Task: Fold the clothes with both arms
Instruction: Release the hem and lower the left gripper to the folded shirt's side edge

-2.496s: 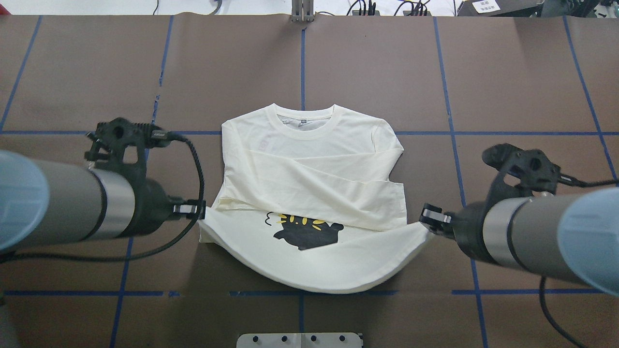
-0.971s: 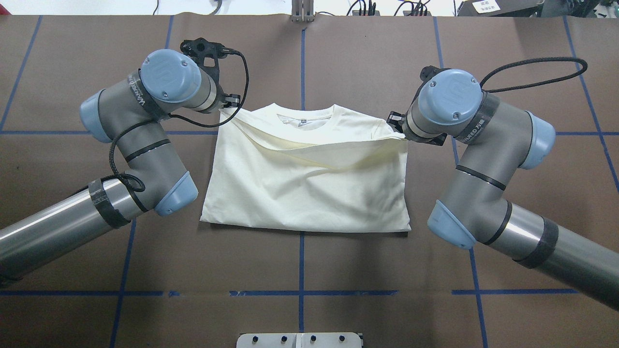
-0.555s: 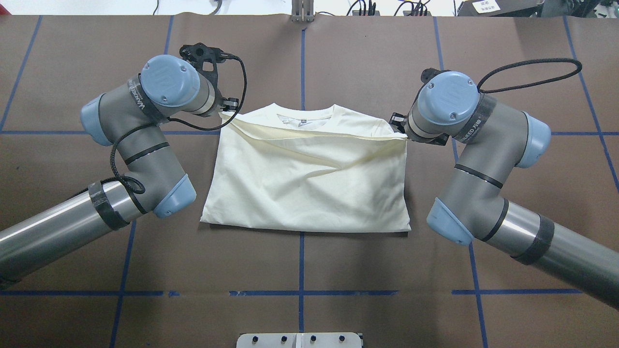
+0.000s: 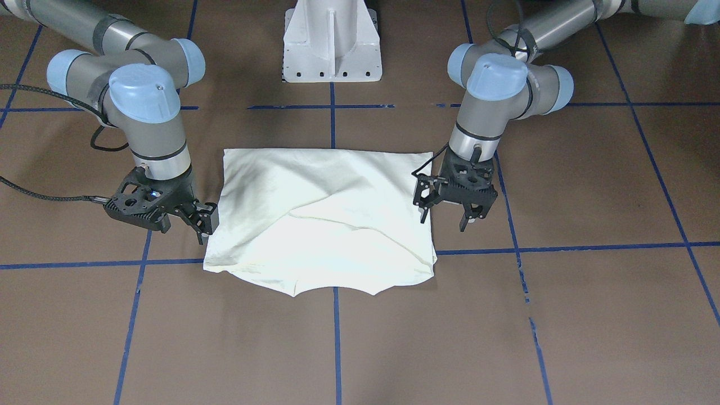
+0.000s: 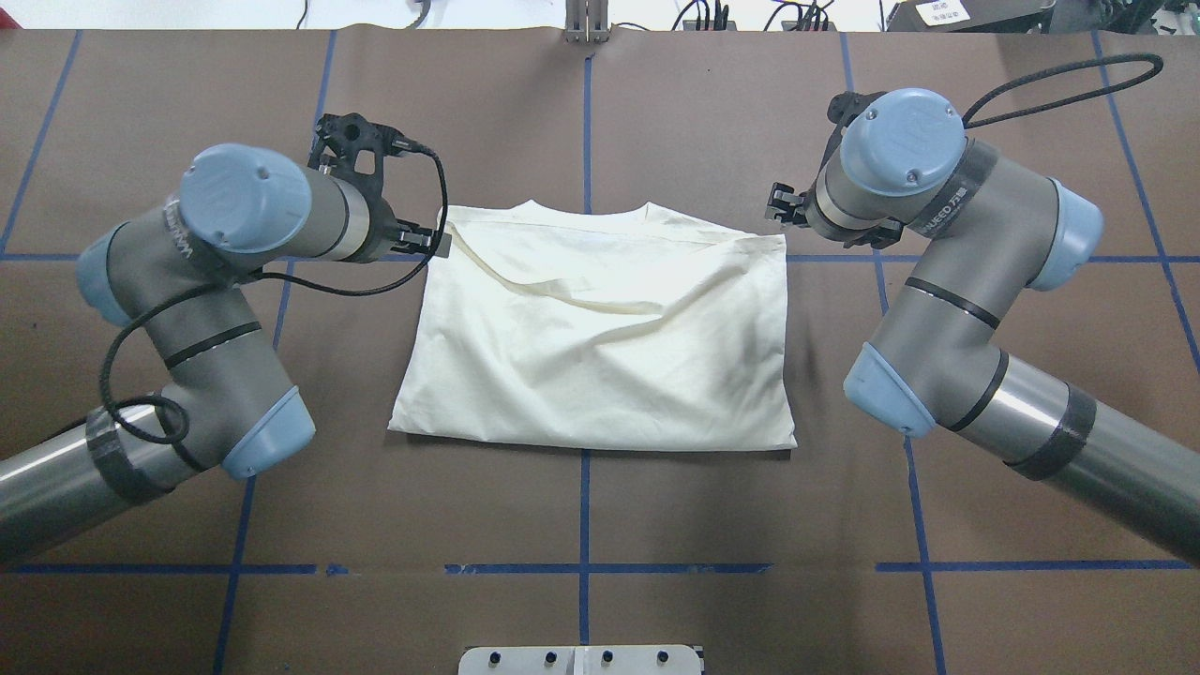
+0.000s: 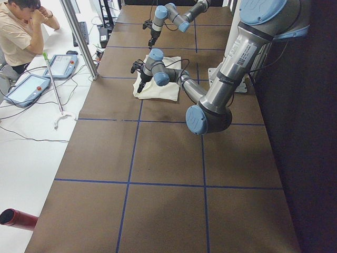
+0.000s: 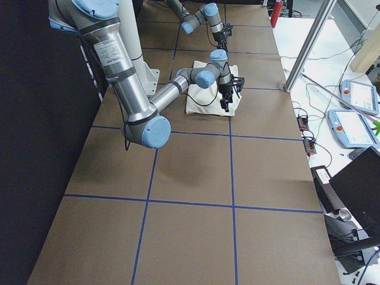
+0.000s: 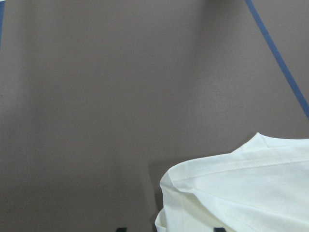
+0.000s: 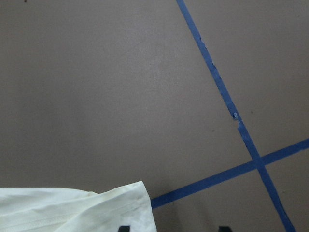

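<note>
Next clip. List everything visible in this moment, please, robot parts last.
T-shirt: one, cream, folded, plain side up, table centre.
Table: one, brown cover, blue tape grid.
Pedestal: one, white, robot's side of the table.
Person: one, beige top, at side desk.
Pendants: two, grey, on that desk.
Left arm: grey, light-blue caps, jaws open at shirt's far-left corner.
Right arm: same colours, jaws open by far-right corner.
</note>
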`<act>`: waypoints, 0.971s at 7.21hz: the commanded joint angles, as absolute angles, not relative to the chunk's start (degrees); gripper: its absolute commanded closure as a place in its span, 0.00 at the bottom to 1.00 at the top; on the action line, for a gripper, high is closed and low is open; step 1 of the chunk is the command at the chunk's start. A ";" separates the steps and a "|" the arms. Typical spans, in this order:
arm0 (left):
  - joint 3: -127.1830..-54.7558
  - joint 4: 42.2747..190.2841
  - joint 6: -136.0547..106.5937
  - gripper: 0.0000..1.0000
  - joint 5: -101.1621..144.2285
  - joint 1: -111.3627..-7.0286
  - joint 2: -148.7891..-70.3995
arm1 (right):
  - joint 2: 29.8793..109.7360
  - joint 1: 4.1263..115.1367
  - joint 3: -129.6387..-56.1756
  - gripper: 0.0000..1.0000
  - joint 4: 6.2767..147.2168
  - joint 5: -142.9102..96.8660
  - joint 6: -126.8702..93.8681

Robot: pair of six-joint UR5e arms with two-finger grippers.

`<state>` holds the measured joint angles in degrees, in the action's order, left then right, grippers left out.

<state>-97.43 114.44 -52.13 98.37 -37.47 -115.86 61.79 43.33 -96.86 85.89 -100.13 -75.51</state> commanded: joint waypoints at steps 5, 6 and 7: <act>-104.59 126.39 -64.33 0.25 94.31 -23.21 -101.33 | 61.79 43.77 -97.12 0.00 84.99 -100.72 -74.53; -104.24 126.39 -64.34 0.25 94.31 -23.20 -101.42 | 61.79 43.77 -97.12 0.00 84.99 -100.72 -74.44; -104.15 126.39 -64.34 0.29 94.31 -23.20 -101.43 | 61.79 43.77 -97.12 0.00 84.99 -100.72 -74.53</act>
